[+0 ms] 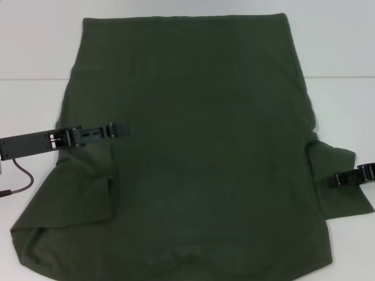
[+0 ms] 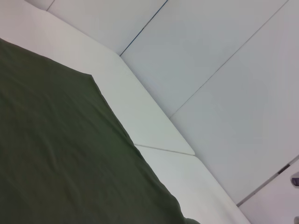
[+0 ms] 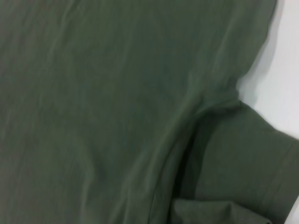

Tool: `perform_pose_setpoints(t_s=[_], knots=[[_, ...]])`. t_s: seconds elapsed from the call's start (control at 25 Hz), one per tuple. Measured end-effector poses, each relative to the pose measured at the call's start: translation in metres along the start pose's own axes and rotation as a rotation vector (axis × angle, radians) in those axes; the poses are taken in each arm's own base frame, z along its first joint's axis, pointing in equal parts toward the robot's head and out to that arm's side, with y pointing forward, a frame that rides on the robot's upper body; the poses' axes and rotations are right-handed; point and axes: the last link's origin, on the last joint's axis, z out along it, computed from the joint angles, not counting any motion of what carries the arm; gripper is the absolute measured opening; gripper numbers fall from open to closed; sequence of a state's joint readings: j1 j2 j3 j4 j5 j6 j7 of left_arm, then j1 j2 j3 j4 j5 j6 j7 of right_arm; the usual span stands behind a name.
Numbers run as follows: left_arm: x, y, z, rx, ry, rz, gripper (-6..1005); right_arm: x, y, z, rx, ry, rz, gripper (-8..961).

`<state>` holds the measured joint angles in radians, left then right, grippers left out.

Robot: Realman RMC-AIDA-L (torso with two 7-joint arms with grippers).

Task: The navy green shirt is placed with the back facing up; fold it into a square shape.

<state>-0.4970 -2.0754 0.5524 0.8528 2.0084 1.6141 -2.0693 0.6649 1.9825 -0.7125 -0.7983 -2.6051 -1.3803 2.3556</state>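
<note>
Soft, matte olive cloth fills the near edge of the head view: the shirt (image 1: 199, 146) lies spread flat on a smooth white table (image 1: 35, 52), its hem straight at the far end and its collar end bunched and rounded nearest the camera. One short sleeve folds inward on the shirt's left side; the other juts out past its right edge, with a creased seam at the armpit. Reaching in over the shirt's left side, the black left gripper (image 1: 120, 129) has its fingers spread wide. Over the right sleeve sits the right gripper (image 1: 340, 178); whether it grips cannot be told.
</note>
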Motion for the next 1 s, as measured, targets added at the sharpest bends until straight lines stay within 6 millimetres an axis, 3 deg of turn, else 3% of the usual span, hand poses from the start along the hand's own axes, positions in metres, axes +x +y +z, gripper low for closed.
perform_pose_setpoints(t_s=[0.28,1.0], knots=[[0.001,-0.001,-0.001,0.003,0.011,-0.003,904,-0.003,-0.003,-0.005,0.008,-0.005,0.001,750],[0.000,-0.001,-0.002,0.004,0.014,-0.005,903,-0.006,0.007,0.005,0.000,-0.001,-0.031,728]])
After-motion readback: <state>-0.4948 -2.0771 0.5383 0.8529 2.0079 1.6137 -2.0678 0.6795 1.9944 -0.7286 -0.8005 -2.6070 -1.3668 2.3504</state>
